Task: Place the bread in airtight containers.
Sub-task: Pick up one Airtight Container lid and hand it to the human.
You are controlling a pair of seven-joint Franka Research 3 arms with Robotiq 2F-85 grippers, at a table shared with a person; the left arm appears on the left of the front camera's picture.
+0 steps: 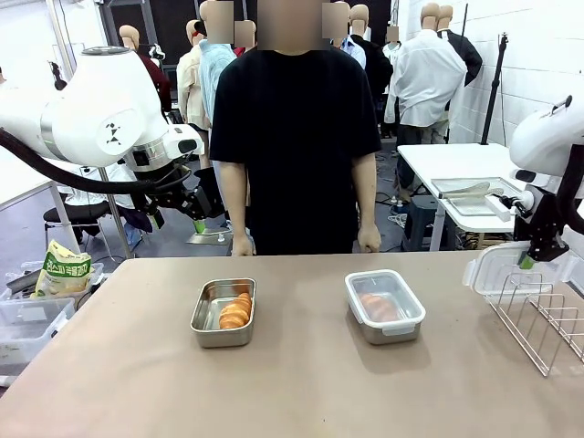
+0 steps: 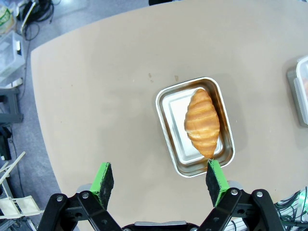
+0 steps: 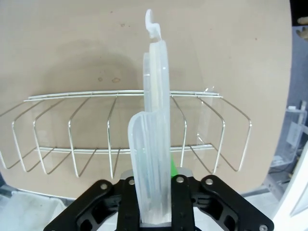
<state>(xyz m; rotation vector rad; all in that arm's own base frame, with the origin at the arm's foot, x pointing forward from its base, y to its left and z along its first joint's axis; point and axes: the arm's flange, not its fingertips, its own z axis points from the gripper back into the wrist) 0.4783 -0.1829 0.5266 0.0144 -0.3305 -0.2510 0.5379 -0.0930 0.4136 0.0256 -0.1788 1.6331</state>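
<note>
Clear plastic is sitting between the right end effector's (image 3: 154, 211) closed jaws: a lid (image 3: 155, 120), standing on edge in the wire rack (image 3: 72, 144). It looks light, stiff and slippery, so gripping at the rim seems safest. The left end effector (image 2: 161, 180) is hanging open over the desk (image 1: 301, 383). One roll (image 2: 202, 120), likely soft and fragile, is lying in the open tin (image 2: 168, 106); another (image 1: 379, 307) is resting inside the lidded tin (image 1: 401, 333).

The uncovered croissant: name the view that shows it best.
Left wrist view. It looks straight down on the croissant, lying diagonally in the open tin, ridges sharp. The front view shows it small, half hidden by the tin wall. The right wrist view faces a wire rack.
</note>
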